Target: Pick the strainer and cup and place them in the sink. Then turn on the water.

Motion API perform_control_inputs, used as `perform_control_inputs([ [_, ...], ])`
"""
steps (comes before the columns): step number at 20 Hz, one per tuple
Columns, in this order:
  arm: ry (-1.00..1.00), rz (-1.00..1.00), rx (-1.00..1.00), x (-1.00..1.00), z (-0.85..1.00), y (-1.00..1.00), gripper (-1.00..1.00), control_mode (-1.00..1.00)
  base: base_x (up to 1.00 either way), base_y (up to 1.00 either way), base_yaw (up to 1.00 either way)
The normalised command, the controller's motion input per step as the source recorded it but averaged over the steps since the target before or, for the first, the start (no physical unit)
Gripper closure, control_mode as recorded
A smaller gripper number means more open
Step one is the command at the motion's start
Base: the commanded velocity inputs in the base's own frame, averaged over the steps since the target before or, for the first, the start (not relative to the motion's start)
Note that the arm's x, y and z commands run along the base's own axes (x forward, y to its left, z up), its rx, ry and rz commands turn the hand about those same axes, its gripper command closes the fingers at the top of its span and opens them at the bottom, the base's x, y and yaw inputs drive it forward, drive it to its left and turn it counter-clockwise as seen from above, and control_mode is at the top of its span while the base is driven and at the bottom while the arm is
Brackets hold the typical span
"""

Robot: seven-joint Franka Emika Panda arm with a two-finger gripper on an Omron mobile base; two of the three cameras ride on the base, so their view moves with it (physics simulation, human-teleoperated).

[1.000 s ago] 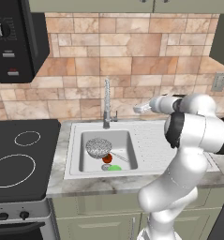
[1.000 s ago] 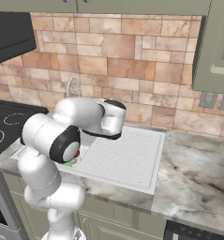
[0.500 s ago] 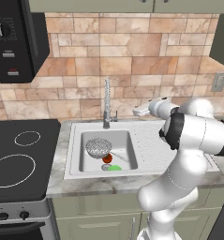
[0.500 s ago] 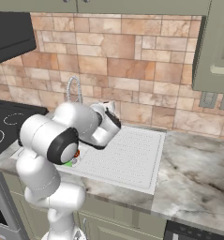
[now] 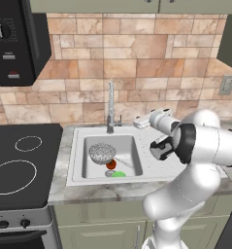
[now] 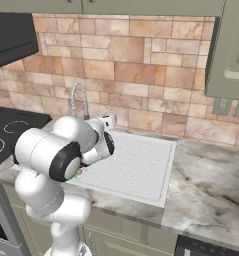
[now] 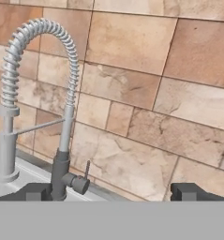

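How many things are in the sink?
3: the strainer at the basin's back left, the ball in front of it, the cup at the front. More may be hidden.

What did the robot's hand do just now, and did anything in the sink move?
The open hand swung closer to the faucet, holding nothing. The strainer, green cup and small ball stayed put in the sink.

The faucet is bright coiled metal with a dull grey base, the sink a smooth matt white with a ribbed drainboard, the strainer speckled grey mesh, the counter polished veined marble, and the backsplash rough tan stone tile.
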Motion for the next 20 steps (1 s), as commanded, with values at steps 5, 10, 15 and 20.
perform_control_inputs([
  [5, -0.05, 0.09, 0.0, -0.04, -0.09, 0.0, -1.0, -1.0, 0.0, 0.0, 0.0],
  [10, -0.03, 0.12, 0.0, 0.0, 0.0, -0.02, -1.0, -1.0, 0.0, 0.0, 0.0],
  [15, -0.01, 0.14, 0.0, 0.0, -0.01, -0.11, -1.0, -1.0, 0.0, 0.0, 0.0],
  [20, 0.0, 0.12, 0.0, 0.0, -0.12, -0.16, -1.0, -1.0, 0.0, 0.0, 0.0],
])
